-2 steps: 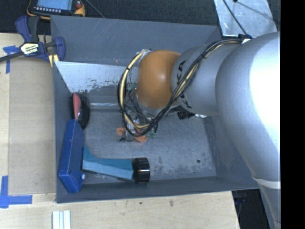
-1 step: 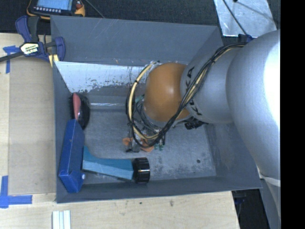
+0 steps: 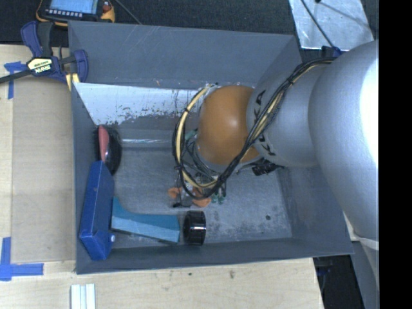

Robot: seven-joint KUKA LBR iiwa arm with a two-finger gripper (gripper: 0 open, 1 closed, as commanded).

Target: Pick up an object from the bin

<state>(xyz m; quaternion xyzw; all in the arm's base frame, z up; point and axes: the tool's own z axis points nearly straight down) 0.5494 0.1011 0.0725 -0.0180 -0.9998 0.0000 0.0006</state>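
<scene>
Arm: in from the right, wrist pointing down into the bin.
Gripper: low, near black roll; its grip is hidden, unclear.

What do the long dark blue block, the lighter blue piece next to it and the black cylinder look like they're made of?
The dark blue block looks like hard plastic: smooth, with a slight sheen along its edges. The lighter blue piece is matte and flat-faced, perhaps foam or plastic. The black cylinder is glossy with a highlight on its rim, probably plastic or rubber.
</scene>
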